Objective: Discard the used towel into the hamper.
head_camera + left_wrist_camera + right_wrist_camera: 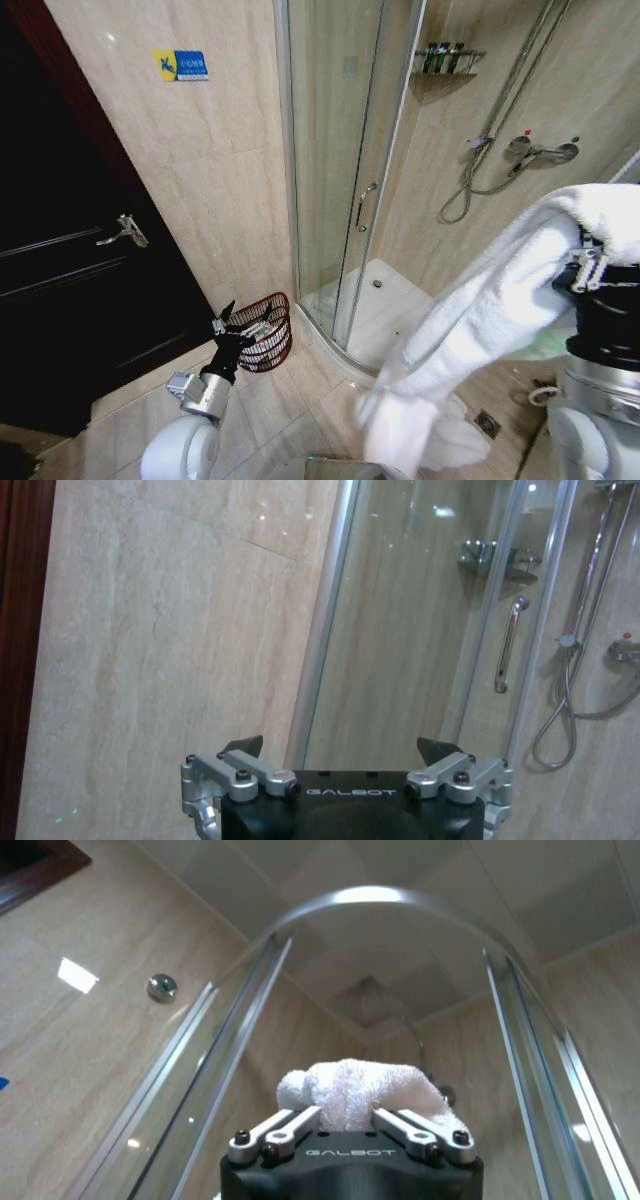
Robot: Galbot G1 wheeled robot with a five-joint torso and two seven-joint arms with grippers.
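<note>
The used white towel (480,310) hangs in a long drape from my raised right gripper (348,1111) at the right, and its lower end bunches near the floor. That gripper is shut on the towel (360,1091), a wad of which bulges out between the fingers. The hamper (272,338), a small round red-brown wire basket, sits on the tiled floor at the foot of the wall, beside the shower enclosure. My left gripper (243,318) is held open, empty, well above the hamper. In the left wrist view the left gripper (340,748) faces the wall.
A curved glass shower enclosure (340,180) with a handle stands right of the hamper. A dark wooden door (80,270) fills the left. A floor drain (487,424) lies under the towel's end. A shower mixer (530,155) and a bottle shelf (445,58) hang on the far wall.
</note>
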